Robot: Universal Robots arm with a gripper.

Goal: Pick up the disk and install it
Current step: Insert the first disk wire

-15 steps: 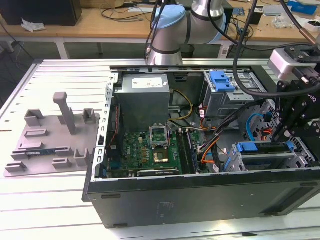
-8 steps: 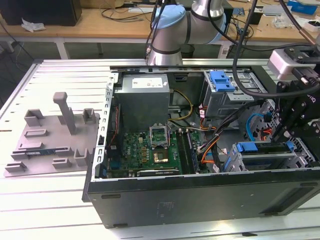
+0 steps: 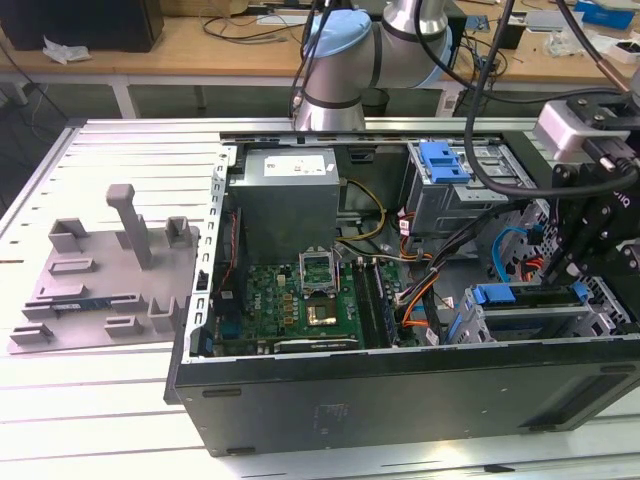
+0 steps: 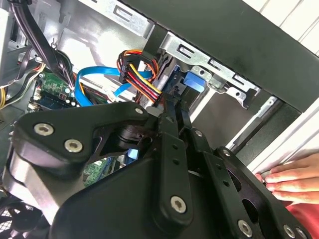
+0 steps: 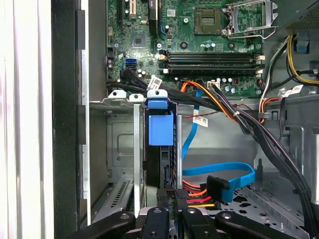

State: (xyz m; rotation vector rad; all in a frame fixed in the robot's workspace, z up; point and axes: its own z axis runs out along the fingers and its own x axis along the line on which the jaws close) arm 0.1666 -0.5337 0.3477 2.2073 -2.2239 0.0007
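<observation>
The disk (image 5: 160,130) stands on edge in a slot of the drive cage (image 5: 119,149) inside the open computer case (image 3: 400,395), its blue carrier frame showing, directly ahead of the fingers (image 5: 170,201). The fingers are nearly closed around the disk's near end, beside the orange and red power plug (image 5: 192,196) and blue cable (image 5: 219,174). A person's hand (image 4: 294,179) is out beyond the case edge, away from the fingers, and the case lies on the slatted surface (image 3: 90,400).

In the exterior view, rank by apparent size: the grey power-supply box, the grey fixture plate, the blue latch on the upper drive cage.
1. Fixture plate, largest.
2. Power-supply box, though it sits farther back, so the gap is unsure.
3. Blue latch, clearly smallest.
</observation>
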